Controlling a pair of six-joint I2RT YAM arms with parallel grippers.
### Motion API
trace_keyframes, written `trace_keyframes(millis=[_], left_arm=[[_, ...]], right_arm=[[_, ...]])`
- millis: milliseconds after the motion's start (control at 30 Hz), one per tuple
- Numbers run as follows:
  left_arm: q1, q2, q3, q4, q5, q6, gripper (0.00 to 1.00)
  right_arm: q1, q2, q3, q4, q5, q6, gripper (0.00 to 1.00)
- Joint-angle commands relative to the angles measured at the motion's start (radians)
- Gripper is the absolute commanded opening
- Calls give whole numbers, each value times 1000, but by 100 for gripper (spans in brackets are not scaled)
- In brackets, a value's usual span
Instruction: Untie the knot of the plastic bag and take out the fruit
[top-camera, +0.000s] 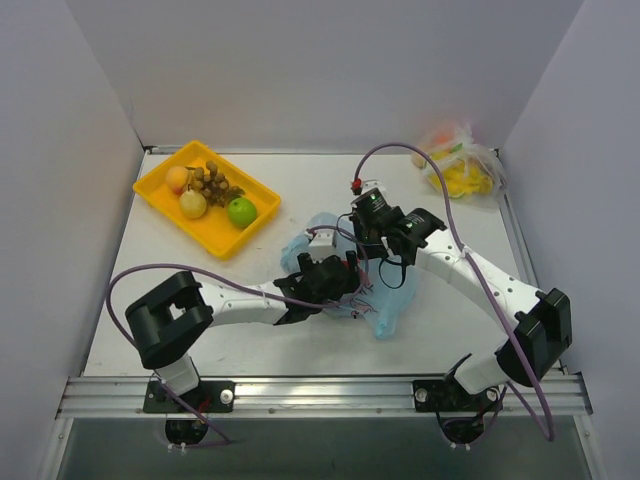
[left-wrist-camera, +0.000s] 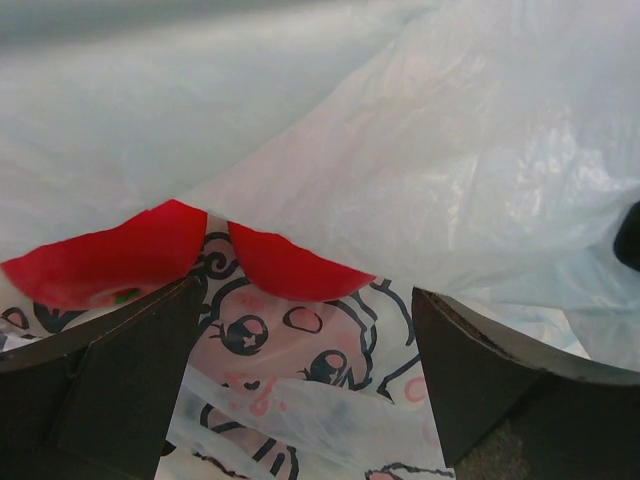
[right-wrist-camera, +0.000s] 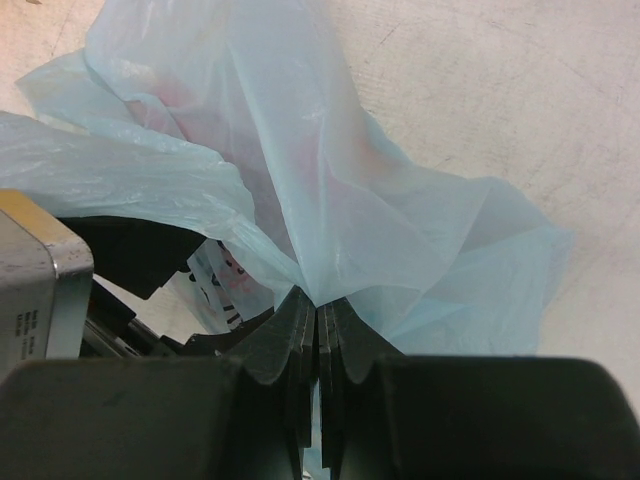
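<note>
A pale, scuffed counter (top-camera: 300, 190) is boxed in by plain white walls (top-camera: 320, 70) on three sides, with a metal rail (top-camera: 320, 395) along its near edge. The light blue plastic bag (top-camera: 388, 315) lies crumpled at the middle of the counter, between the two arms. The left gripper (left-wrist-camera: 310, 340) is spread wide inside the bag's mouth, above its cartoon print (left-wrist-camera: 290, 345), and two red apples (left-wrist-camera: 110, 255) show just beyond it under the film. The right gripper (right-wrist-camera: 318, 320) is pressed together, pinching a fold of the blue film. At far left, a yellow tray (top-camera: 215, 232) holds an orange (top-camera: 177, 178), a pear (top-camera: 193, 204), a green apple (top-camera: 241, 211) and a brown bunch (top-camera: 213, 183). A clear bag (top-camera: 460, 172) sits in the far right corner.
</note>
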Motion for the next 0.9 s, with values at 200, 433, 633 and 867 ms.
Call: trace_keyframes(millis=[200, 433, 633, 867], left_arm=[[-5, 91, 69, 141, -28, 1, 97], [-5, 168, 79, 193, -91, -8, 97], [-5, 199, 66, 245, -117, -8, 76], [-7, 111, -25, 287, -99, 44, 36]], right_arm=[[6, 19, 28, -16, -34, 38, 0], [8, 22, 23, -18, -57, 55, 0], [12, 20, 8, -16, -54, 55, 0], [11, 31, 11, -16, -22, 38, 0]])
